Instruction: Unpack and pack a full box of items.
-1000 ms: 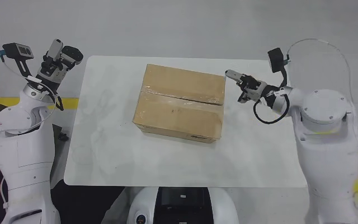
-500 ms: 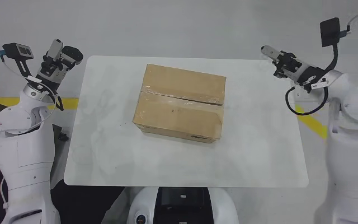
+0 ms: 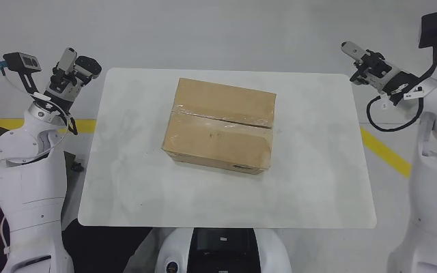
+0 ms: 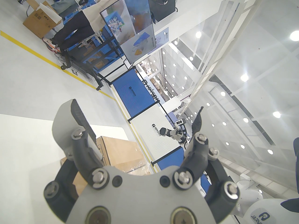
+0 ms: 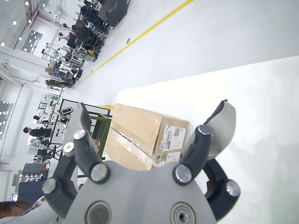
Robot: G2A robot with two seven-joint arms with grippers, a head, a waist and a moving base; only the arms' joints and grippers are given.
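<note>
A brown cardboard box (image 3: 220, 126), its flaps taped shut, lies in the middle of the white table (image 3: 314, 177). My right gripper (image 3: 352, 60) hangs open and holds nothing, just beyond the table's far right corner and well away from the box. In the right wrist view the box (image 5: 135, 136) with its label shows between the spread fingers (image 5: 81, 117). Off the table's far left corner, my left gripper (image 3: 75, 58) is raised, open and holds nothing. In the left wrist view its fingers (image 4: 74, 117) stand wide apart, with the box (image 4: 121, 150) behind them.
Bare white tabletop (image 3: 130, 170) surrounds the box on all sides. A yellow floor line (image 3: 382, 147) runs past the table's right edge. Desks, screens and people stand far off in the room.
My right gripper has pulled back from the box's right end, up and to the right, past the table's far right corner. The left arm and the box have not moved.
</note>
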